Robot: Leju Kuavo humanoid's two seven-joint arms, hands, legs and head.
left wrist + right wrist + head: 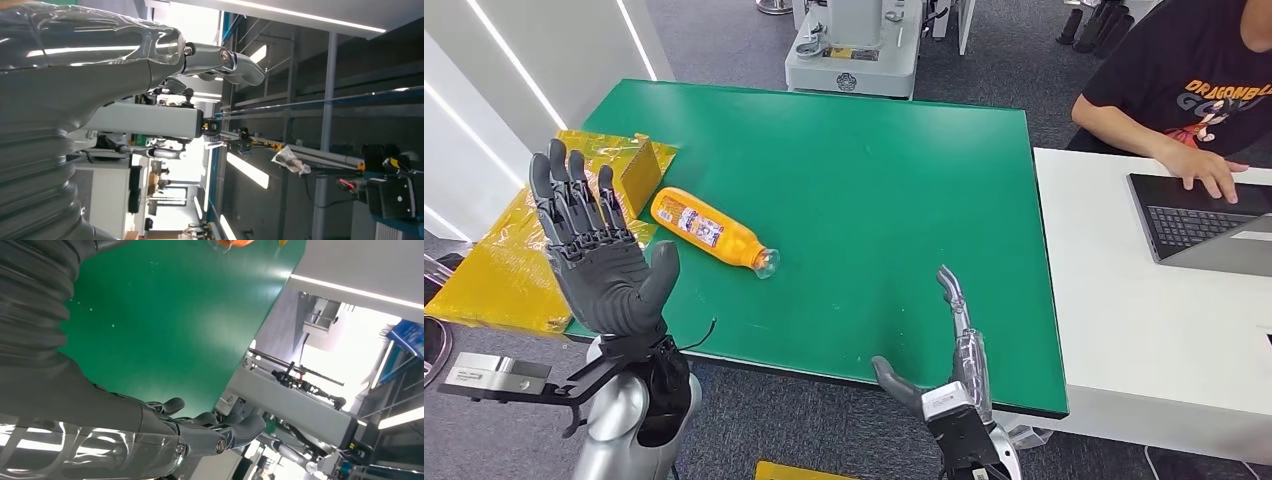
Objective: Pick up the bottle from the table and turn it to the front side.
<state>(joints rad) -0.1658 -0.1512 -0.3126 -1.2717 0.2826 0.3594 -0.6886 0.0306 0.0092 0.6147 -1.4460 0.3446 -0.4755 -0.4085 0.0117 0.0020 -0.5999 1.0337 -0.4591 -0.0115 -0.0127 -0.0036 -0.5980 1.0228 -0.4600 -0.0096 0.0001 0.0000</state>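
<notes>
An orange bottle point(711, 231) with a printed label lies on its side on the green table point(874, 190), its clear cap end pointing toward the near right. My left hand point(599, 250) is raised palm-forward at the table's near-left corner, fingers spread, holding nothing, just left of the bottle. My right hand point(944, 360) hovers over the near edge, fingers extended and apart, empty, well right of the bottle. In the right wrist view the right hand point(200, 432) shows above the green table point(165, 320), with the bottle point(232, 243) at the frame's edge. The left hand point(125, 65) shows in the left wrist view.
A yellow box point(634, 165) and yellow sheeting point(504, 260) lie on the table's left end. A white desk point(1144, 330) adjoins on the right, with a laptop point(1199, 225) and a person point(1194, 90) typing. Grey machinery point(854, 50) stands behind the table.
</notes>
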